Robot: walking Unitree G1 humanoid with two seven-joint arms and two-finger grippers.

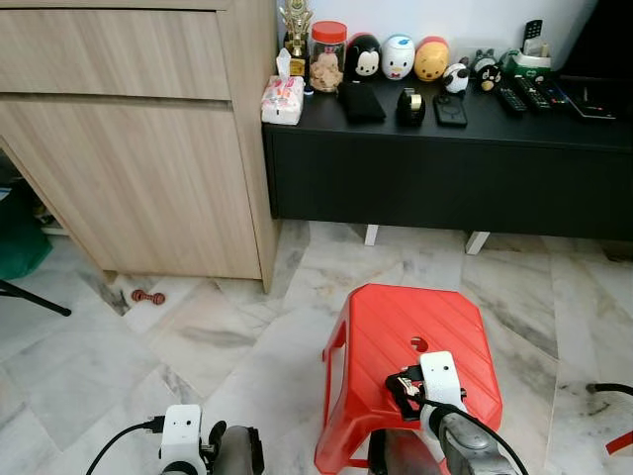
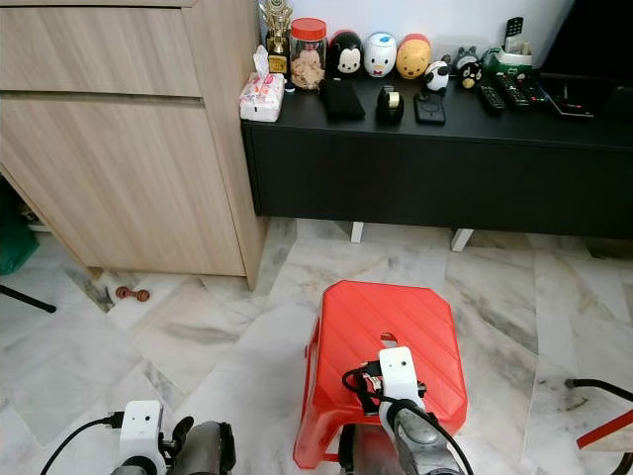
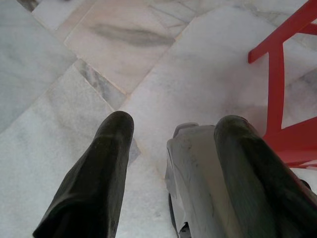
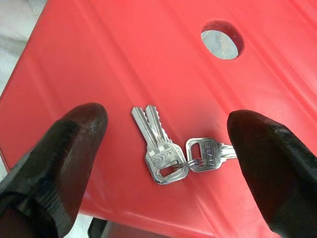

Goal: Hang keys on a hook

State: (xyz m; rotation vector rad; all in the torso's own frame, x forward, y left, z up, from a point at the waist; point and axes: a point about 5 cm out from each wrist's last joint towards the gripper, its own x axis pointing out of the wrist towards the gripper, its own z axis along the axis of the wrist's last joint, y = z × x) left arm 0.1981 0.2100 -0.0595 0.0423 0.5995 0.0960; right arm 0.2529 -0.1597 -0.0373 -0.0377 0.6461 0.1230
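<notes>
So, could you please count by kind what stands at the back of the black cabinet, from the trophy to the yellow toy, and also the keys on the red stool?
trophy: 1
jar: 1
big round toys: 3
keys: 3
Total: 8
</notes>
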